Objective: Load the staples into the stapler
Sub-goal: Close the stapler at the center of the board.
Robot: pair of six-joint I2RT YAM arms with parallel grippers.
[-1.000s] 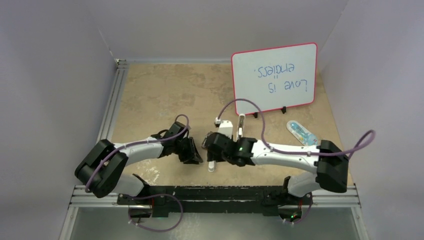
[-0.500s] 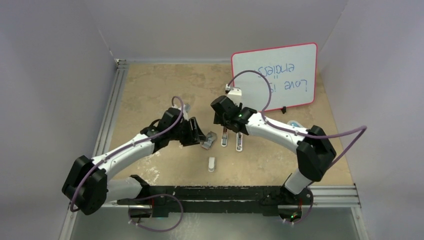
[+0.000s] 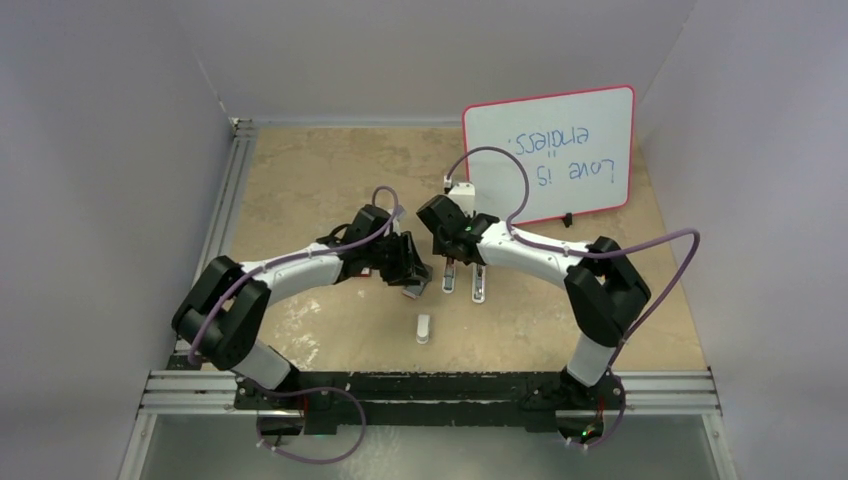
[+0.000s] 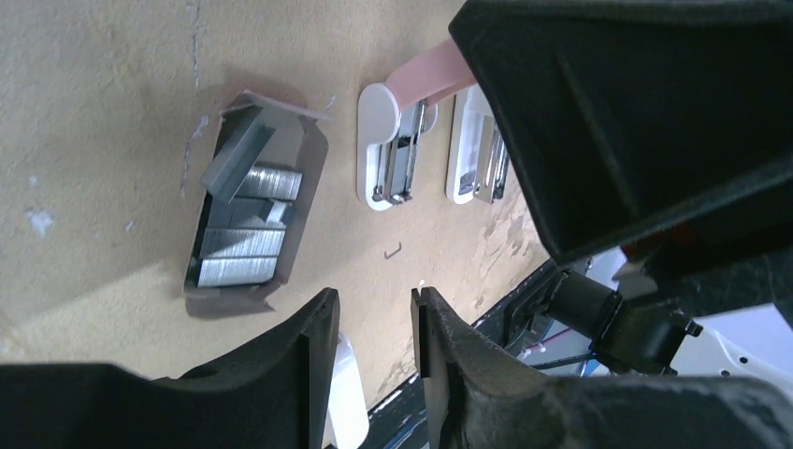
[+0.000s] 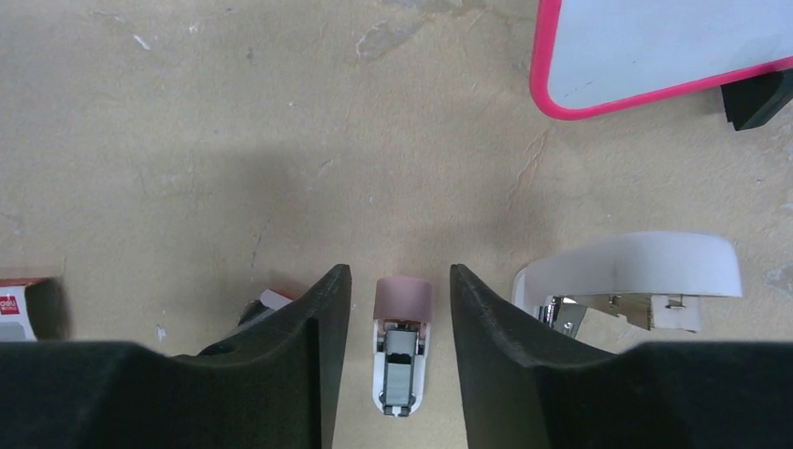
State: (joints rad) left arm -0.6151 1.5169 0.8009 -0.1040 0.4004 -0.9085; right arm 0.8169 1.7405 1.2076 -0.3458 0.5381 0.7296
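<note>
The staples (image 4: 245, 254), in their grey tray (image 4: 224, 301) just beyond the parted, empty left claw (image 4: 374, 297), are best pinched squarely by one strip while the pink stapler (image 5: 403, 351), straddled by the closing right claw (image 5: 399, 277), is steadied.

staples (image 4: 241, 257): silvery-grey | stapler (image 5: 403, 309): pink, white | whiteboard (image 3: 550, 155): white, pink rim | table (image 3: 320, 170): mottled beige
</note>
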